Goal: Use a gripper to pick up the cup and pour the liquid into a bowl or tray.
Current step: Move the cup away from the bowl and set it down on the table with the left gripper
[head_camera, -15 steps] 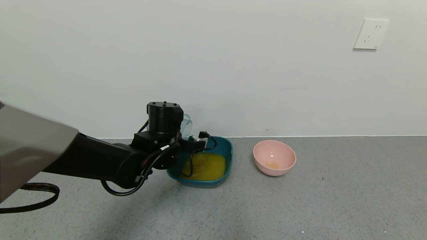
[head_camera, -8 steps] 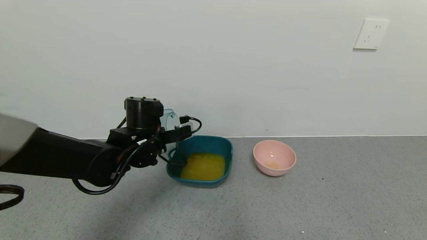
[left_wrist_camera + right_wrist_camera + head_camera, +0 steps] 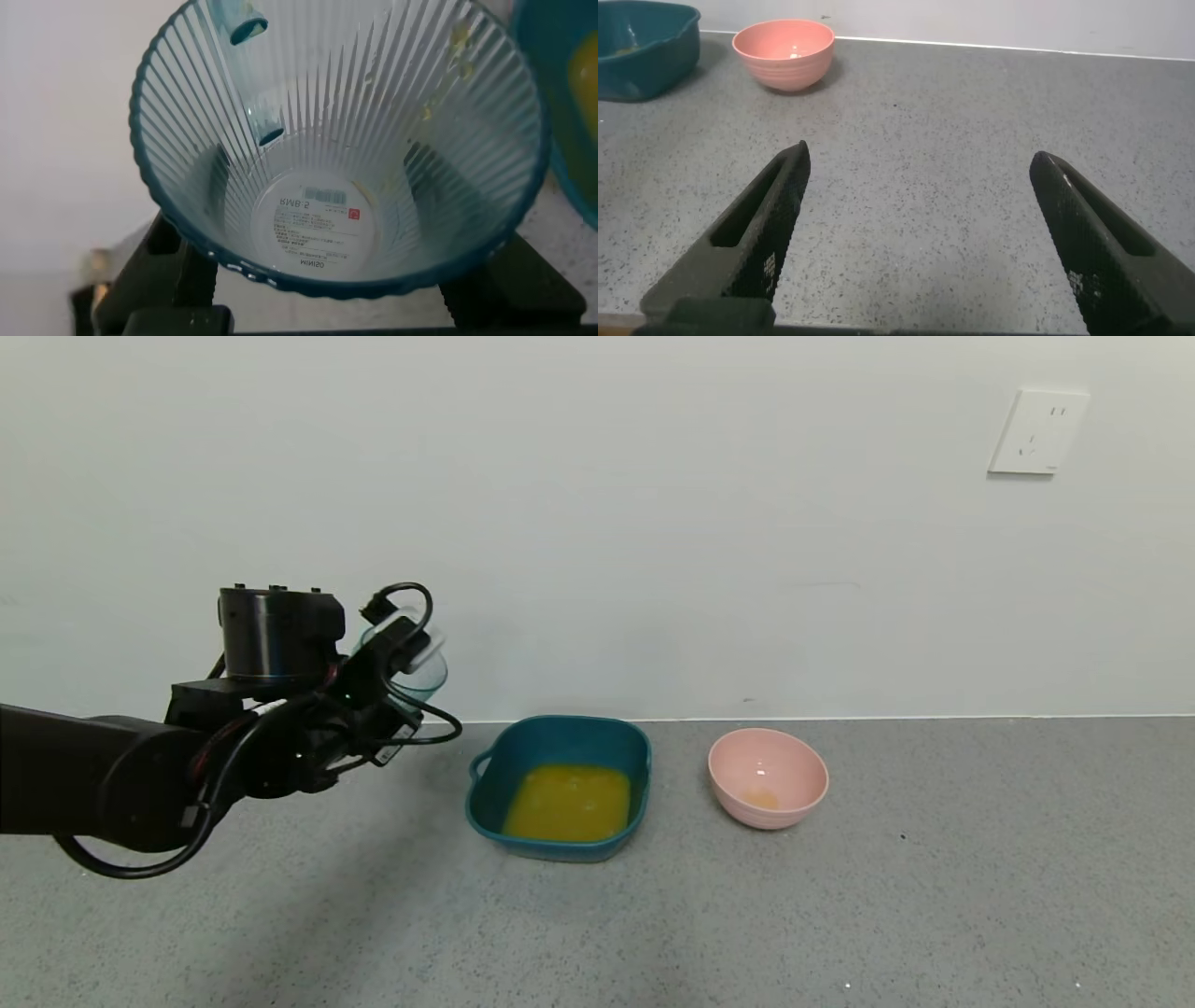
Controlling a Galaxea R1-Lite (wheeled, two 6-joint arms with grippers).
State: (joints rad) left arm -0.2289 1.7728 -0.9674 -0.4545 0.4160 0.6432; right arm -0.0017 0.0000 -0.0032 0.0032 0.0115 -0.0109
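My left gripper point(image 3: 401, 658) is shut on the clear pale-blue ribbed cup point(image 3: 417, 674) and holds it in the air, left of the tray and apart from it. In the left wrist view the cup point(image 3: 336, 149) fills the frame, empty but for a few orange drops on its wall; my dark fingers point(image 3: 173, 271) show through its sides. The dark teal tray point(image 3: 597, 737) sits on the grey table and holds the orange-yellow liquid point(image 3: 569, 803). My right gripper point(image 3: 920, 163) is open and empty above bare table; it does not show in the head view.
A round pink bowl point(image 3: 767, 777) with a small orange smear inside stands right of the tray; it also shows in the right wrist view point(image 3: 783, 52), beside the tray's corner point(image 3: 645, 47). A white wall with a socket point(image 3: 1036, 431) runs behind the table.
My left arm has drawn back to the left and risen, carrying the cup away from over the tray. The cup has turned back towards upright. The liquid stays in the tray.
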